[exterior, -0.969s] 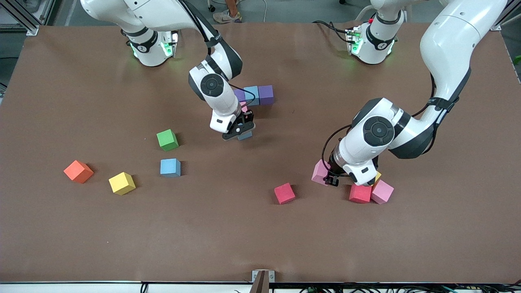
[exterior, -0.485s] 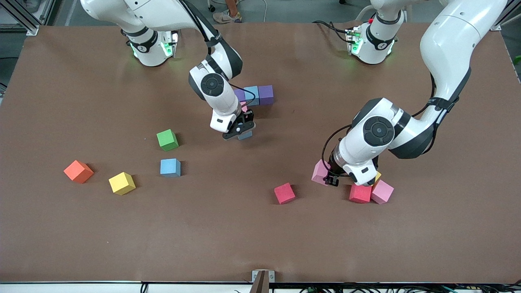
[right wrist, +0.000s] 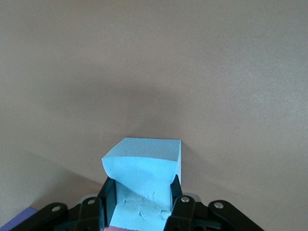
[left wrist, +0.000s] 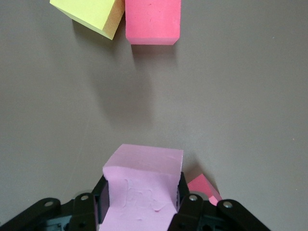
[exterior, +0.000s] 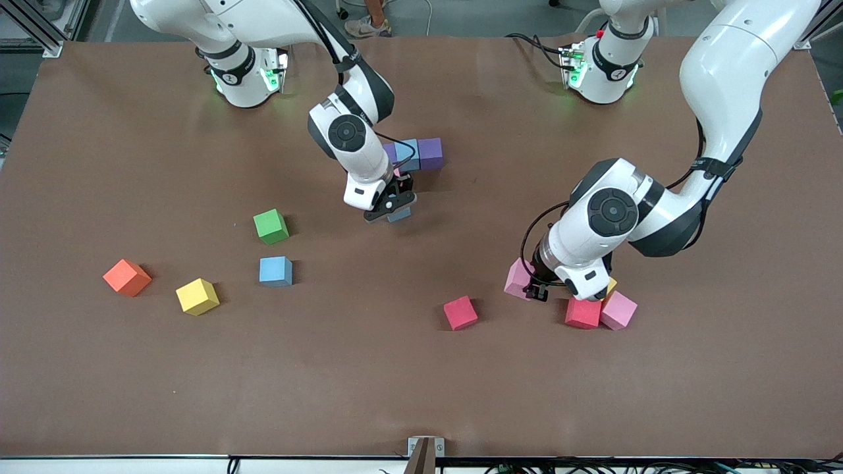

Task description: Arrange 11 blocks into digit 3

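Brown table (exterior: 132, 382) fills frame.

Blocks: two purple, three light blue, three or four pink, two red, two yellow, one green; orange cube (exterior: 126, 277) lower left.

Right gripper (exterior: 393, 209), frame centre, clamped on light blue block (right wrist: 143, 185) just below purple-blue row (exterior: 415, 154).

Left gripper (exterior: 537, 289) clamped on pink block (left wrist: 142, 192), right of centre.

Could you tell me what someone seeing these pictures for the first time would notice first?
Both arms hold foam cubes: the right gripper is shut on a light blue block just below the short purple and blue row, and the left gripper is shut on a pink block beside a red, yellow and pink cluster. Other cubes lie scattered toward the right arm's end.
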Controlling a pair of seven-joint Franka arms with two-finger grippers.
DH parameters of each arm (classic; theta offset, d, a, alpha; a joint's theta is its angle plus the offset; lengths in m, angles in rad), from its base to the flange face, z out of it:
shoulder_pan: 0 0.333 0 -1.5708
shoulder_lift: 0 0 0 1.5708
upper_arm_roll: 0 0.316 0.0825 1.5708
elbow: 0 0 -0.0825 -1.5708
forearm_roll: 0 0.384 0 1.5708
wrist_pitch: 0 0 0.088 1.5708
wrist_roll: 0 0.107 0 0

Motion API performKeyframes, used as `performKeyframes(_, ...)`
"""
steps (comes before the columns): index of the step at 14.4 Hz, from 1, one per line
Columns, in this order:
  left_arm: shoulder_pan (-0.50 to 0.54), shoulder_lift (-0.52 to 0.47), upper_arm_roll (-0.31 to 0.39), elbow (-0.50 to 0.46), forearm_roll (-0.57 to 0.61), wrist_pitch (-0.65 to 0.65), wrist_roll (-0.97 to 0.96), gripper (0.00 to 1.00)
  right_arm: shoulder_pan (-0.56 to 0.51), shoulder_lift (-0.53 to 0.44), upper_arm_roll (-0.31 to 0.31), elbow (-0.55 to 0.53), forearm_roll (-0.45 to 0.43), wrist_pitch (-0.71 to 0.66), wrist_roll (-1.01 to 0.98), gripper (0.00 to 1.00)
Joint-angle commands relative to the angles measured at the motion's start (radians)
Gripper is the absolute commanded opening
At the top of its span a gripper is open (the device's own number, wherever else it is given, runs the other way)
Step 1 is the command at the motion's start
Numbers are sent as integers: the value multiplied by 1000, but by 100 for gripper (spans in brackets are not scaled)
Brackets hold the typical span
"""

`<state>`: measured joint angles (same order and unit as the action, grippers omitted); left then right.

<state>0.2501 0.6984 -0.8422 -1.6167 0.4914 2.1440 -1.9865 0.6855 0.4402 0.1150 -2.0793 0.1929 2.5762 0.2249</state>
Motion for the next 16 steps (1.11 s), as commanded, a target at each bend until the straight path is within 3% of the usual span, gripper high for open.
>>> performKeyframes(1,-6,9,0,15,10,1,3,8,8,-40,5,-61,31,7,-18,29)
performKeyframes(9,-8,13,0,15,10,1,3,8,2,-44,5,-74,31,7,-18,30)
performKeyframes(10,-8,13,0,15,12,1,3,8,2,-41,5,-73,31,7,-18,35)
performKeyframes(11,-8,13,0,15,12,1,3,8,0,-41,5,-73,31,9,-15,63)
performKeyframes(12,-8,13,0,15,12,1,3,8,-1,-41,3,-70,34,7,-9,100)
performKeyframes(16,-9,13,0,15,12,1,3,8,-12,-40,3,-47,37,-2,-1,100)
